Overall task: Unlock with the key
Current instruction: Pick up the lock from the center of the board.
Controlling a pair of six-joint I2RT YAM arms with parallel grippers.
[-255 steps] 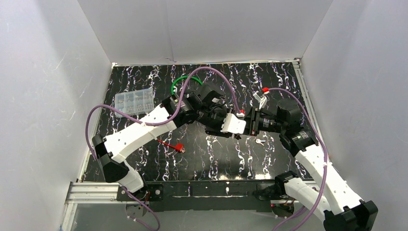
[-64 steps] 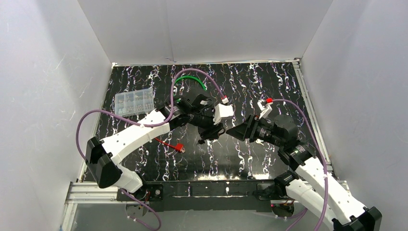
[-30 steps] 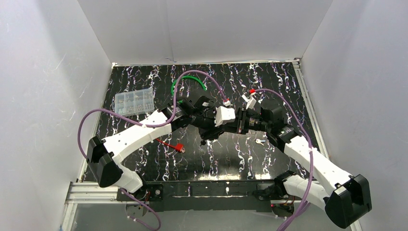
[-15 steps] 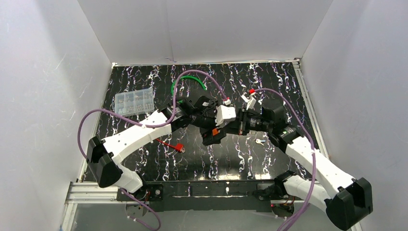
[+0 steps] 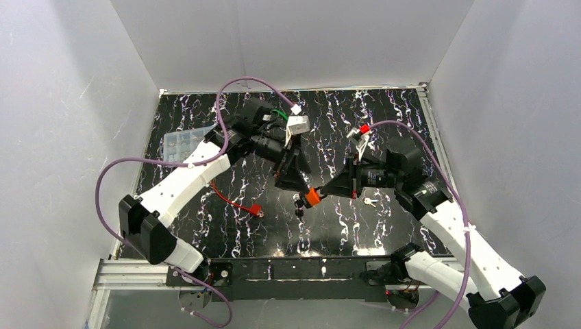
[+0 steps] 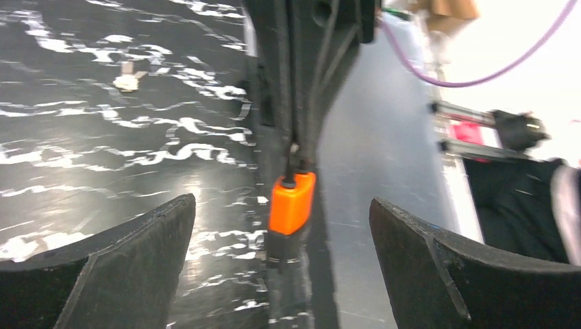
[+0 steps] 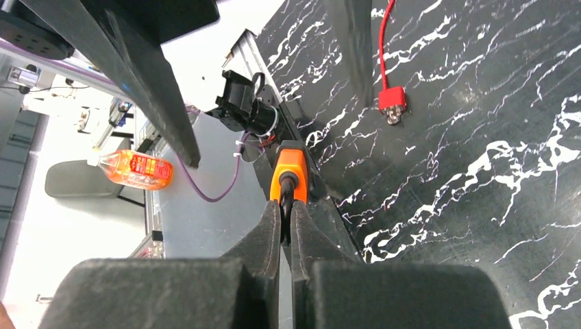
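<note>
Holding one orange padlock (image 5: 312, 197) by its thin top, my right gripper (image 5: 323, 193) is pinched tight over the middle of the table (image 5: 384, 123). My left gripper (image 5: 288, 177) sits just to its left, with jaws spread wide and nothing in them. One small silver key (image 5: 369, 201) lies on the table right of the padlock, not touching it. One red plug (image 5: 254, 210) lies to the left. My left wrist view shows the key. My right wrist view shows the plug and one bottle (image 7: 133, 168).
</note>
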